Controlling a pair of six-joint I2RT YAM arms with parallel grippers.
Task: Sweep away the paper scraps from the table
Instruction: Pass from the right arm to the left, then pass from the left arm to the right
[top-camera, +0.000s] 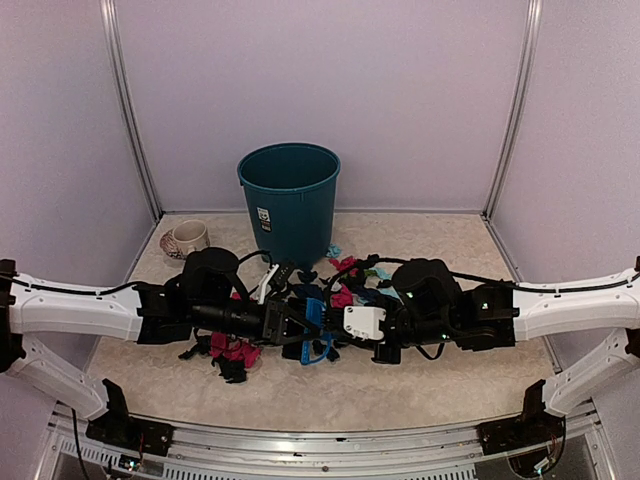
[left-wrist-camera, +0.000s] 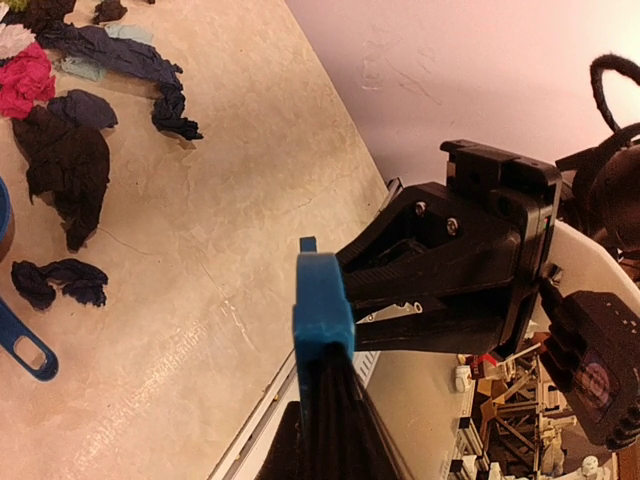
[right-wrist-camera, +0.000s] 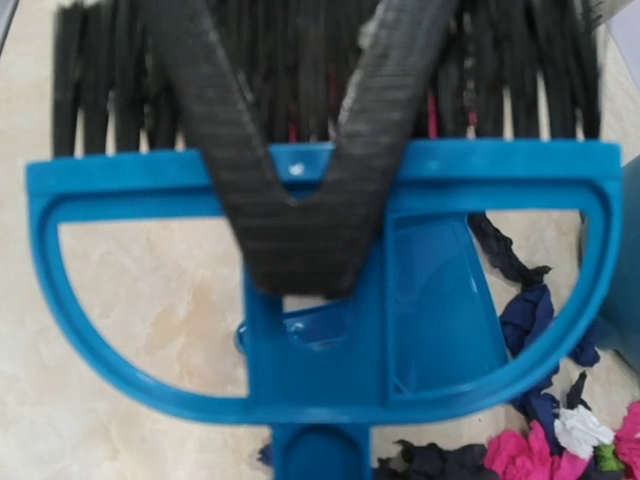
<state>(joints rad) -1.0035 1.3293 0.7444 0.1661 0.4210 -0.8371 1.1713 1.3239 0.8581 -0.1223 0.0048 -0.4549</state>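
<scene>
The blue hand brush (top-camera: 315, 312) hangs between my two grippers over the middle of the table (top-camera: 430, 390). My right gripper (right-wrist-camera: 290, 262) is shut on the brush's handle, with the black bristles above the D-shaped frame in that view. My left gripper (left-wrist-camera: 326, 362) is shut on the centre bar of that frame. The right arm's black housing (left-wrist-camera: 470, 260) is close beside that bar. Paper scraps in pink, black and dark blue lie under and around the grippers (top-camera: 235, 352) and show in both wrist views (left-wrist-camera: 60, 165) (right-wrist-camera: 530, 450).
A teal bin (top-camera: 290, 200) stands at the back centre. A patterned cup (top-camera: 187, 238) sits at the back left. The blue dustpan lies on the table under the brush (right-wrist-camera: 430, 300), and its handle with a hole shows in the left wrist view (left-wrist-camera: 25, 350). Lilac walls enclose three sides.
</scene>
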